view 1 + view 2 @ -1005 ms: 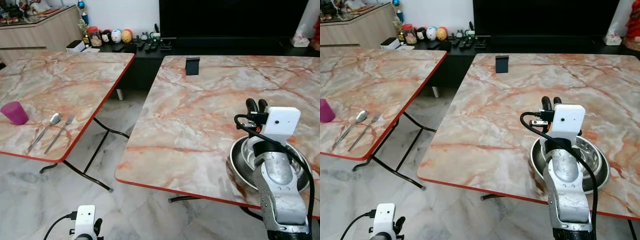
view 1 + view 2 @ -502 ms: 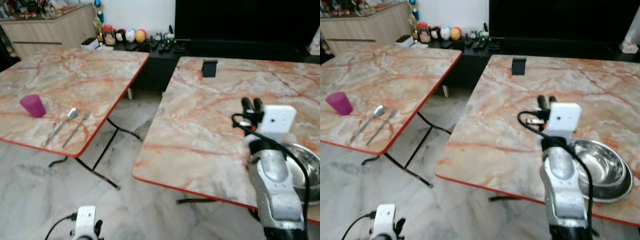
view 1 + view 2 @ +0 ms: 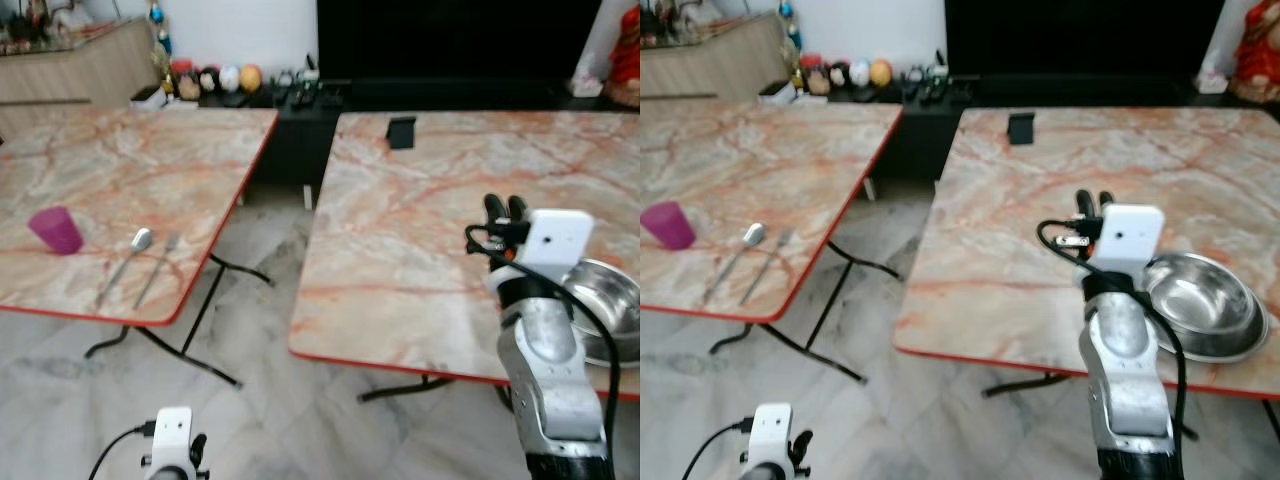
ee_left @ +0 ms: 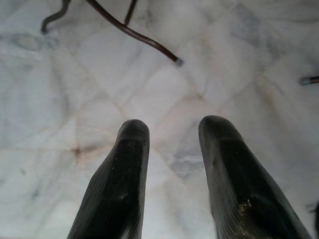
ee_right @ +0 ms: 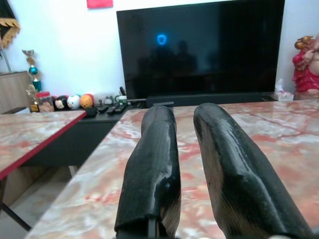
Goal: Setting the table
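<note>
A stainless steel bowl [image 3: 1205, 318] sits near the front edge of the right-hand marble surface [image 3: 420, 230], free of any grip. The other pieces of the setting lie well apart on the left-hand marble surface [image 3: 120, 190]: a purple cup [image 3: 56, 230], with a spoon [image 3: 126, 262] and a fork [image 3: 154, 269] side by side just beyond it toward the gap between the two tables.

The bowl looks already placed, so the step in hand is probably fetching the cutlery or cup. That would call for turning and stepping toward the left surface until the spoon and fork come within reach, then lowering a gripper over one of them.

The right gripper [image 5: 187, 149] is raised at chest height beside the bowl, forearm upright, its two black fingers pointing across the surface toward the dark television [image 5: 199, 50]; the fingers stand a little apart and hold nothing. The left gripper [image 4: 172, 164] hangs low, aimed at the marble floor [image 4: 149, 89], fingers also parted and empty.
</note>
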